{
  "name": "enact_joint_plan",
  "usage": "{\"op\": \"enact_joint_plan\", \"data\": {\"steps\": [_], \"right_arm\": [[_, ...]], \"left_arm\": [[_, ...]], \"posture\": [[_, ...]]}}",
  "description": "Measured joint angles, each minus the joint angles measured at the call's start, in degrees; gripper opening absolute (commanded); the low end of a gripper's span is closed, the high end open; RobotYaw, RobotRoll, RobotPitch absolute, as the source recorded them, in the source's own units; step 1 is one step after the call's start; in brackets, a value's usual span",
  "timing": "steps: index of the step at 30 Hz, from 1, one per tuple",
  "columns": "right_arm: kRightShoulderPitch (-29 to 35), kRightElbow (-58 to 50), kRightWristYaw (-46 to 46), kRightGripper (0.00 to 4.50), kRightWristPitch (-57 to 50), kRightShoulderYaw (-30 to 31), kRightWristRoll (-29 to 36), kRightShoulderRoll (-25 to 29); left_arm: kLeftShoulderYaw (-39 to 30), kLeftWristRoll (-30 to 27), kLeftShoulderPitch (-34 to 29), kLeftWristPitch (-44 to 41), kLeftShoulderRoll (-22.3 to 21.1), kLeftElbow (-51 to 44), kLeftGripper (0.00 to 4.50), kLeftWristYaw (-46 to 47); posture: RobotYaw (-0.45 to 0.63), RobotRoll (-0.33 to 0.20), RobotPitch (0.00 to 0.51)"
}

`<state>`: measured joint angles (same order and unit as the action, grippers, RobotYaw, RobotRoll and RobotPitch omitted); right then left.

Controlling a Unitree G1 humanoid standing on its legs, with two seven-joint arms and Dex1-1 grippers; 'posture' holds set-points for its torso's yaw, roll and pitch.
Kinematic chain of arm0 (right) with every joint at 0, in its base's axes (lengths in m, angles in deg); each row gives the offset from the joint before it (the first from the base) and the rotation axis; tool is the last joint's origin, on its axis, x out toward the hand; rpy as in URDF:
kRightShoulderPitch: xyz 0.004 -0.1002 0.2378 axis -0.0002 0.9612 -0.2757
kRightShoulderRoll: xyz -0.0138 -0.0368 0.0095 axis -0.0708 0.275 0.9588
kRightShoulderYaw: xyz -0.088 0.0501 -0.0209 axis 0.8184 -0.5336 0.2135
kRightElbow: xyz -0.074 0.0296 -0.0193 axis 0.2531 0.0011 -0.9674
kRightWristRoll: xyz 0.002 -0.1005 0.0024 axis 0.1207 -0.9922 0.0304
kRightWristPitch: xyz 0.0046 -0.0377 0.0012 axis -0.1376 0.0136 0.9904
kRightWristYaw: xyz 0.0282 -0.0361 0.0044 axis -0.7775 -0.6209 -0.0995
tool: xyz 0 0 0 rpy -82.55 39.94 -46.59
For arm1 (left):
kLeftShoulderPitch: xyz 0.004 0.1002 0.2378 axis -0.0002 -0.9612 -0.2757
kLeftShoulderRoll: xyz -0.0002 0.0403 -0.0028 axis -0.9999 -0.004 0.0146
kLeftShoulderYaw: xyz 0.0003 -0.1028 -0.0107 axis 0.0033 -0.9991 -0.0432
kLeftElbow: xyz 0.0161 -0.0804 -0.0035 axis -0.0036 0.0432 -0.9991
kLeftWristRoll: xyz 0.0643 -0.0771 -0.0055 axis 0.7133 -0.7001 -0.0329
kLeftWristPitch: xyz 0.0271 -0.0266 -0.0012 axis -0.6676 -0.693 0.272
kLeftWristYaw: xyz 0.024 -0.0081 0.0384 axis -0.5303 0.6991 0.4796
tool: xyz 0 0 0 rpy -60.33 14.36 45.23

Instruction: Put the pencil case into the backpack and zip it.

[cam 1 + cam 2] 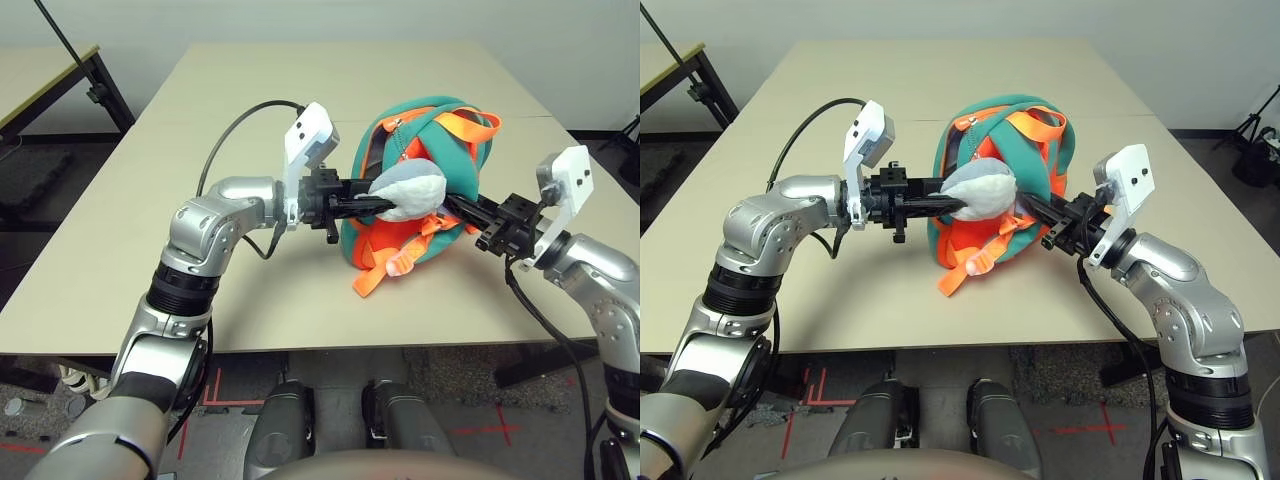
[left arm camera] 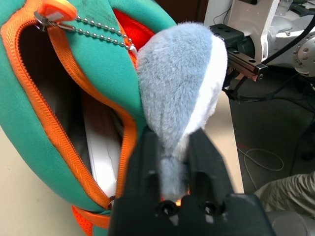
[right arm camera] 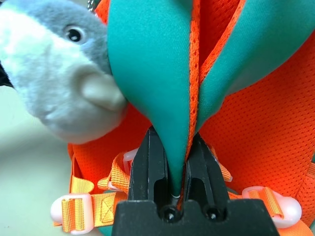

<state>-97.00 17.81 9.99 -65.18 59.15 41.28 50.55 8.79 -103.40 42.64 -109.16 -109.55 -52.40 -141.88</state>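
- The left arm [image 1: 200,235] was bent at the elbow over the tabletop [image 1: 270,320], its wrist turned toward the right edge.
- The shark's [image 1: 412,188] narrow end was pinched between the fingers of the left gripper [image 2: 175,137].
- The right arm [image 1: 600,285] was reached in over the near edge, angled toward the far left corner.
- A teal strap [image 3: 152,73] was pinched by the right gripper [image 3: 174,135].
- The backpack [image 1: 465,165] was propped right of the tabletop's middle, back from the near edge.
- The pencil case [image 2: 101,147] was held inside it, seen through the open zipper [image 2: 54,130].
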Motion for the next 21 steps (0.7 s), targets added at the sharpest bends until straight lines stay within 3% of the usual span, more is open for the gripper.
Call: {"op": "enact_joint_plan", "data": {"steps": [8,16,21], "right_arm": [[-0.16,0.11,-0.22,0.06,0.07,0.12,-0.09,-0.15],[-1.89,1.6,-1.23,0.06,0.72,1.84,-0.1,-0.23],[-2.61,2.18,-1.78,0.06,1.25,2.27,-0.13,-0.23]], "left_arm": [[-0.19,-1.72,0.0,-2.8,-4.56,-2.9,0.05,-0.42],[-1.3,-4.22,-0.03,-5.37,-13.23,-4.79,0.05,-3.08],[-1.63,-4.98,-0.07,-5.51,-15.82,-4.79,0.05,-3.67]], "posture": [[0.06,0.0,0.057],[0.09,0.0,0.053],[0.1,0.0,0.051]]}}
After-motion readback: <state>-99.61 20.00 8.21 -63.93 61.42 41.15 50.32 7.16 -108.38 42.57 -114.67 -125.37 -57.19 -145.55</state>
